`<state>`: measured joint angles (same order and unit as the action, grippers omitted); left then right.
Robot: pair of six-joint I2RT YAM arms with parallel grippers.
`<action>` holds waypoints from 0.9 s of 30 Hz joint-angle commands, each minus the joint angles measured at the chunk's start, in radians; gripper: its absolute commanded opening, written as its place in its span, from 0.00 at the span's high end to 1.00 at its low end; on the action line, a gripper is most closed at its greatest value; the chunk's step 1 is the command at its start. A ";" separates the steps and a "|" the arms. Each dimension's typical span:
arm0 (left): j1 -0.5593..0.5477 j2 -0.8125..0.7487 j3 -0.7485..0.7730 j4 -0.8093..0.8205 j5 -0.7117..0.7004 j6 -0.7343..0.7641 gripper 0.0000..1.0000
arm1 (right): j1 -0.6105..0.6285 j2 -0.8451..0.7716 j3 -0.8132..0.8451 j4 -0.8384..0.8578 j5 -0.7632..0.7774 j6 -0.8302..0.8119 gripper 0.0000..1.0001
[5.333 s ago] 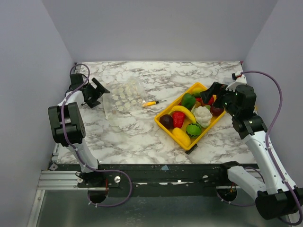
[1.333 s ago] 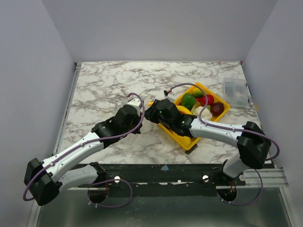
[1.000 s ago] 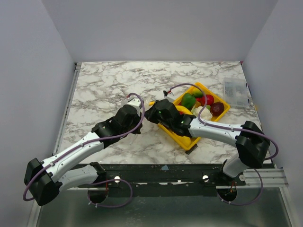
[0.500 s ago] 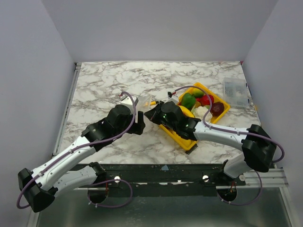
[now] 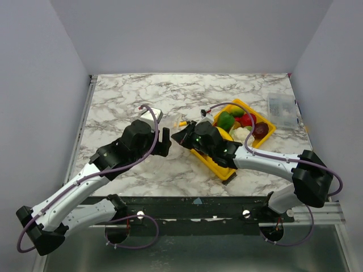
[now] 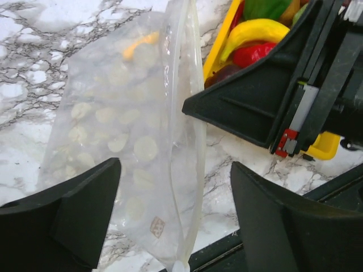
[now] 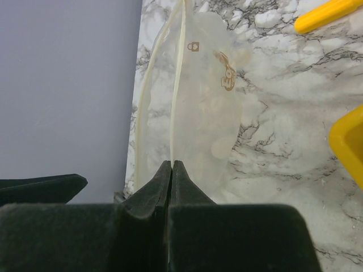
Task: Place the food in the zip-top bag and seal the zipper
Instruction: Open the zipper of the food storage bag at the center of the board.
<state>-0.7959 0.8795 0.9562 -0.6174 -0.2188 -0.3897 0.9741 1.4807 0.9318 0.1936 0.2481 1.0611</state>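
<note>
The zip-top bag [image 6: 127,141], clear with pale dots, hangs upright above the marble between my two grippers. My right gripper [image 7: 172,165] is shut on its top edge beside the zipper [image 7: 178,85], a pale strip whose two lips stand slightly apart. My left gripper [image 6: 176,226] is open wide around the bag's zipper edge without touching it. From above, the left gripper [image 5: 165,143] faces the right gripper [image 5: 177,137]. The food sits in the yellow tray [image 5: 211,161]: banana [image 6: 261,28], red pepper [image 6: 255,54], green pepper [image 5: 226,120], cauliflower [image 5: 243,134], dark purple piece [image 5: 261,130].
A small yellow stick [image 5: 181,123] lies on the marble just behind the grippers. A rigid clear box [image 5: 282,110] stands at the far right edge. My right arm reaches across the tray's near side. Grey walls enclose the table.
My left gripper has opened, let go of the bag and drawn back to the left. The right gripper still pinches the bag's edge and has barely moved.
</note>
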 commanded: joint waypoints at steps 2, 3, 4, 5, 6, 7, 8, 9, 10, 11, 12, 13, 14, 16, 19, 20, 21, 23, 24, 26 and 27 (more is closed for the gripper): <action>-0.003 0.090 0.048 -0.020 -0.098 0.064 0.36 | 0.006 -0.019 -0.008 0.012 -0.033 0.032 0.99; -0.002 0.114 0.057 -0.027 -0.109 0.070 0.41 | 0.006 -0.022 -0.012 0.012 -0.033 0.035 0.99; -0.002 0.141 0.071 -0.042 -0.118 0.071 0.44 | 0.006 -0.024 -0.015 0.013 -0.033 0.036 0.99; -0.003 0.164 0.092 -0.061 -0.118 0.071 0.48 | 0.006 -0.025 -0.017 0.014 -0.033 0.038 0.99; -0.002 0.192 0.112 -0.078 -0.115 0.073 0.51 | 0.006 -0.026 -0.016 0.014 -0.033 0.038 0.99; -0.002 0.217 0.136 -0.098 -0.111 0.074 0.53 | 0.006 -0.029 -0.016 0.013 -0.034 0.037 0.99; -0.002 0.234 0.154 -0.112 -0.103 0.073 0.53 | 0.006 -0.030 -0.014 0.011 -0.034 0.034 0.99; -0.003 0.250 0.170 -0.117 -0.091 0.078 0.54 | 0.006 -0.030 -0.014 0.010 -0.034 0.035 0.99; -0.003 0.262 0.181 -0.120 -0.087 0.086 0.55 | 0.006 -0.031 -0.013 0.008 -0.035 0.034 0.99; -0.003 0.274 0.191 -0.125 -0.089 0.091 0.57 | 0.006 -0.032 -0.015 0.010 -0.035 0.034 0.99; -0.003 0.285 0.201 -0.134 -0.094 0.096 0.60 | 0.006 -0.032 -0.016 0.010 -0.035 0.034 0.99; -0.002 0.296 0.211 -0.145 -0.107 0.098 0.62 | 0.006 -0.032 -0.015 0.010 -0.035 0.034 0.99; -0.002 0.304 0.221 -0.157 -0.116 0.103 0.65 | 0.006 -0.031 -0.017 0.010 -0.035 0.033 1.00; -0.003 0.320 0.230 -0.169 -0.120 0.122 0.67 | 0.006 -0.032 -0.016 0.009 -0.038 0.035 0.99; -0.003 0.353 0.243 -0.187 -0.120 0.135 0.74 | 0.006 -0.031 -0.018 0.013 -0.043 0.036 0.99; -0.003 0.361 0.241 -0.183 -0.112 0.138 0.75 | 0.006 -0.030 -0.018 0.013 -0.045 0.037 0.99; -0.003 0.367 0.239 -0.178 -0.105 0.138 0.76 | 0.006 -0.031 -0.017 0.012 -0.044 0.035 0.99; -0.002 0.378 0.235 -0.172 -0.097 0.139 0.78 | 0.006 -0.030 -0.017 0.009 -0.044 0.036 0.99; -0.002 0.382 0.235 -0.168 -0.103 0.143 0.81 | 0.006 -0.031 -0.017 0.006 -0.044 0.035 0.99; -0.002 0.384 0.233 -0.162 -0.138 0.156 0.90 | 0.006 -0.031 -0.020 0.003 -0.043 0.031 0.99; -0.003 0.384 0.231 -0.158 -0.161 0.167 0.98 | 0.006 -0.031 -0.021 0.000 -0.041 0.025 0.99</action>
<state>-0.7959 1.2625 1.1782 -0.7689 -0.3103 -0.2649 0.9741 1.4761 0.9298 0.1932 0.2150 1.0851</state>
